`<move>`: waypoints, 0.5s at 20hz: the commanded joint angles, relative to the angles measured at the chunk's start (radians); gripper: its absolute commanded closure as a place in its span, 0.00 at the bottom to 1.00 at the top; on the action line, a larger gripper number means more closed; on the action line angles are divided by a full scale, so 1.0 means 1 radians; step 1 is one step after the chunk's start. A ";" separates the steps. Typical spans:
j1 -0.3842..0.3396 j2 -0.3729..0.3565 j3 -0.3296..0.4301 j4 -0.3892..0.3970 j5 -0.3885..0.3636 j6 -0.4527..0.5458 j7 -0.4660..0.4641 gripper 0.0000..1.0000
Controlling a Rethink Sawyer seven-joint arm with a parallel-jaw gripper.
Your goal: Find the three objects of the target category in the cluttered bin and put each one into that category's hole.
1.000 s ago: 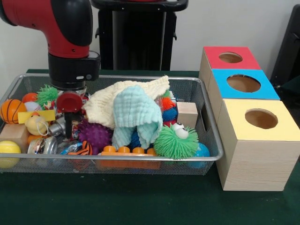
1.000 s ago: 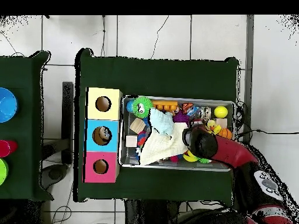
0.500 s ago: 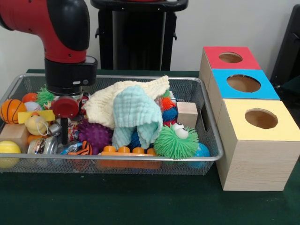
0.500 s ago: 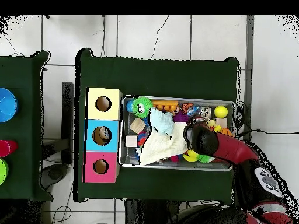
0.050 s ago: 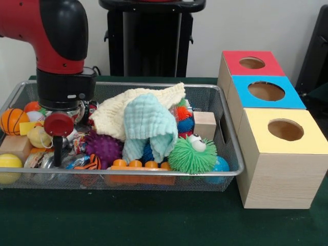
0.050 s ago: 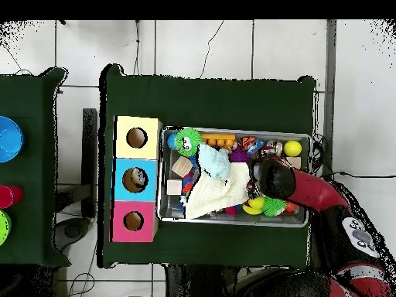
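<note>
Searching is the step in hand, so start with the bin [image 5: 225, 148], which fills the lower left and centre of the front view. At the right of that frame stand three boxes, each with one hole: red [image 5: 252, 62] at the back, blue [image 5: 266, 91] in the middle, yellow [image 5: 285, 129] nearest.

Your arm [image 5: 56, 36] comes down at the upper left, and the gripper [image 5: 57, 146] hangs low over the toys at the bin's left end. Only one finger shows below a red disc, so you cannot tell how the fingers stand.

Two cloths, cream [image 5: 134, 105] and pale blue [image 5: 148, 123], lie heaped at the bin's centre and probably cover more toys; lift or push them aside before judging what is there.

No target category is named, so weigh the candidates. Spiky balls: one green with eyes [image 5: 192, 154] at lower centre, one purple [image 5: 104, 146] left of it. Smooth balls: one basketball [image 5: 12, 121] and one yellow ball [image 5: 9, 165] at the far left. Wooden blocks: one [image 5: 205, 124] right of the cloths. Come down straight and keep off the mesh wall.
</note>
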 commanded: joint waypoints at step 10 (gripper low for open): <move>0.012 0.088 0.109 -0.043 -0.019 0.008 -0.045 0.00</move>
